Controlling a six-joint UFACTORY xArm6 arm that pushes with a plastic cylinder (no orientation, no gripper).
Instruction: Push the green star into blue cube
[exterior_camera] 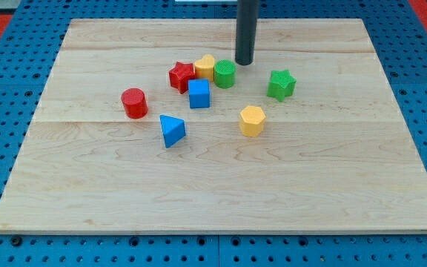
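Observation:
The green star point(281, 84) sits on the wooden board right of centre, near the view's top. The blue cube point(199, 94) lies to its left, within a cluster of blocks. My tip point(244, 62) is the lower end of a dark rod, between the two and slightly higher in the view. It is just right of the green cylinder point(224, 74) and up-left of the green star, touching neither as far as I can tell.
A red star point(181, 76), a yellow block point(204, 67) and the green cylinder crowd above the blue cube. A red cylinder point(134, 102) lies at the left, a blue triangular block point(172, 130) below the cube, a yellow hexagonal block point(252, 120) lower right. The board point(347, 185) rests on a blue pegboard.

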